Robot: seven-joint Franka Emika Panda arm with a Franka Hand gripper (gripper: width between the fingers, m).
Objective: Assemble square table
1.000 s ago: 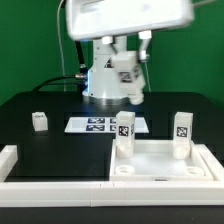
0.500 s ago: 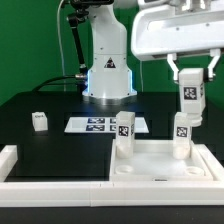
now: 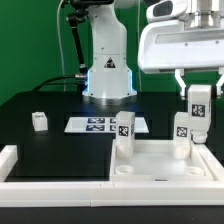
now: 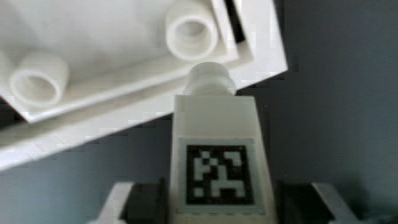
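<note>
Since half a second earlier, your gripper (image 3: 200, 92) had carried the held leg (image 3: 200, 113), a small white plastic block with a black-and-white tag, down and toward the exterior view's right. Its two fingers were clamped on the upper sides of the held leg, which hung upright with its tag facing the camera.

The held leg hovered above the exterior view's right edge of the tabletop (image 3: 155, 160), a large white plastic square tray with a raised rim. The tabletop lay flat on the black table (image 3: 60, 145), at the front right of the exterior view.

In the wrist view, the held leg (image 4: 221, 150) pointed its rounded end at a corner of the tabletop (image 4: 125, 70), near two round white sockets (image 4: 191, 33). You could not tell whether it touched.

Two more white tagged blocks stood upright on the tabletop. The first standing leg (image 3: 124, 134) was toward the exterior view's left, and the second standing leg (image 3: 182, 134) was just beside the held one.

A loose leg (image 3: 39, 121) sat well apart on the black table, at the exterior view's left. The marker board (image 3: 98, 124) lay behind the tabletop, in front of the white robot base (image 3: 108, 75). A long low white border rail (image 3: 10, 160) ran along the front.
</note>
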